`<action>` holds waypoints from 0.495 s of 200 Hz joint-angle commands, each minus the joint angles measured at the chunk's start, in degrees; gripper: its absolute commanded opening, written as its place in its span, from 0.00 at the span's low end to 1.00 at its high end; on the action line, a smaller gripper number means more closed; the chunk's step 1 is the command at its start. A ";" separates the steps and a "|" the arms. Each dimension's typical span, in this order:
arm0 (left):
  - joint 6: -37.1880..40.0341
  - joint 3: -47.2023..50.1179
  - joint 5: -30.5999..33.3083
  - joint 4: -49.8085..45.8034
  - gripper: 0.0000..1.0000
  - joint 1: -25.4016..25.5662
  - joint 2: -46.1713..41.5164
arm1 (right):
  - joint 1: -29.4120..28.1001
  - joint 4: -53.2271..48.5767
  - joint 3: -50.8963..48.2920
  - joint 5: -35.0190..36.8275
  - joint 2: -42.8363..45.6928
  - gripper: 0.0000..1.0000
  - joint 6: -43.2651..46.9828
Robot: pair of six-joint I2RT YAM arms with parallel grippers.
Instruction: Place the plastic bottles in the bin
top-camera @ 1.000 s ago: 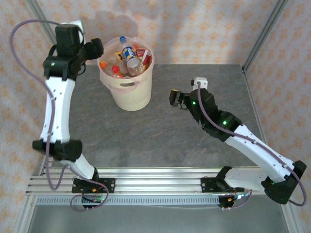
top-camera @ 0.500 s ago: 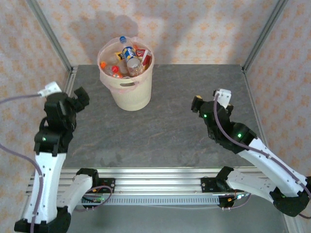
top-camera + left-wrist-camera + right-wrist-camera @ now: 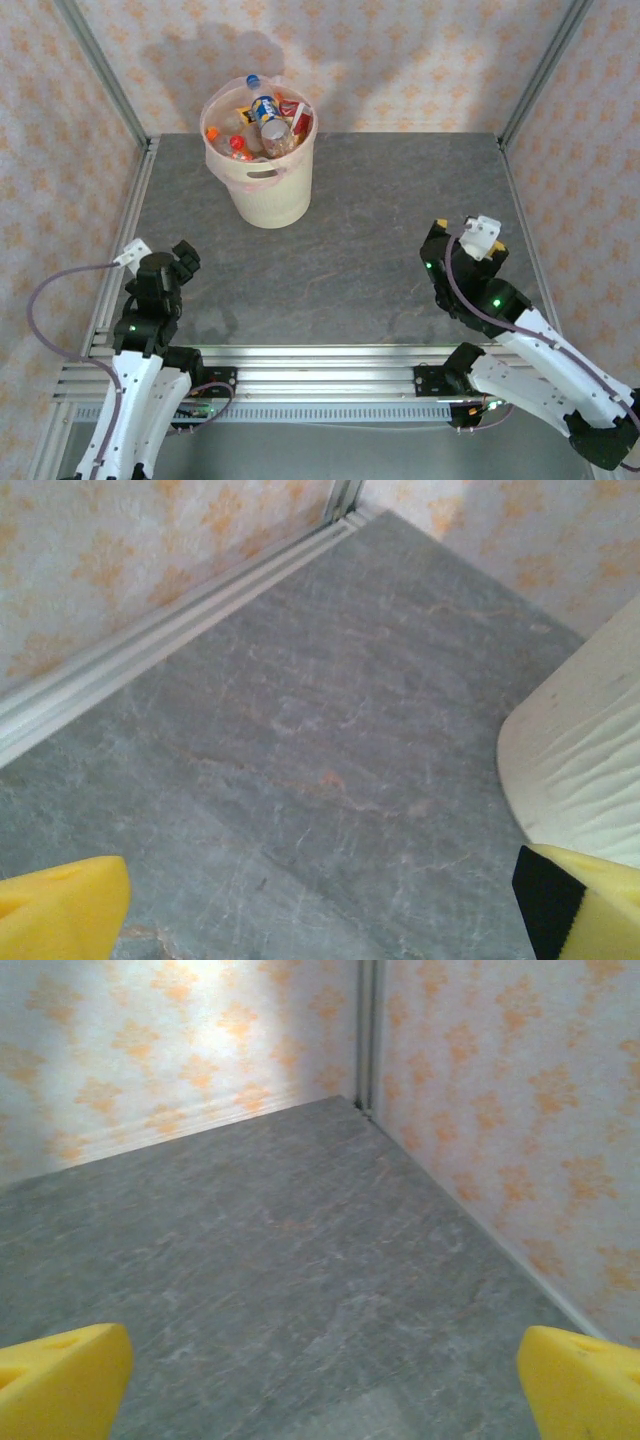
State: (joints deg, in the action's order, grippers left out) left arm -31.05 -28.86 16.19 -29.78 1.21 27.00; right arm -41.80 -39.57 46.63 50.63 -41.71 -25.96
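The bin (image 3: 268,195) stands at the far side of the table (image 3: 380,250), with the bottles (image 3: 262,125) heaped inside it up to the rim. The left gripper (image 3: 183,260), nearer than the bin and to its left, has its jaws spread wide and empty. The right gripper (image 3: 436,240), well to the bin's right and nearer, is likewise spread and grasps nothing.

bin (image 3: 580,750) fully in frame from above, plastic bottles (image 3: 265,110) partly buried; labels unreadable
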 commanded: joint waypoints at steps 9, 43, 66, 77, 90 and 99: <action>2.72 3.54 3.10 10.03 1.00 -0.17 -0.46 | 3.42 2.24 -3.25 4.13 0.41 0.99 -0.58; 6.17 8.39 6.78 17.16 1.00 -0.16 0.30 | 9.01 10.23 -8.16 1.05 0.32 0.99 1.98; 8.63 10.78 6.96 21.78 1.00 -0.16 2.33 | 12.73 17.38 -11.75 -1.81 -0.02 0.99 4.21; 10.00 11.51 6.69 24.21 1.00 -0.20 3.96 | 14.51 20.65 -13.42 -3.23 -0.12 0.99 5.19; 11.75 11.64 6.42 26.74 1.00 -0.20 6.06 | 16.58 24.82 -15.47 -5.41 -0.25 0.99 6.77; 13.06 11.85 6.38 28.97 1.00 -0.20 7.58 | 18.11 27.46 -16.85 -7.07 -0.37 0.99 7.54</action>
State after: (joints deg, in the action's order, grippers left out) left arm -22.76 -17.74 20.34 -10.02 1.21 31.88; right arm -26.57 -22.09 32.67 47.70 -42.00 -21.76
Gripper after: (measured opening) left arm 0.999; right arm 0.991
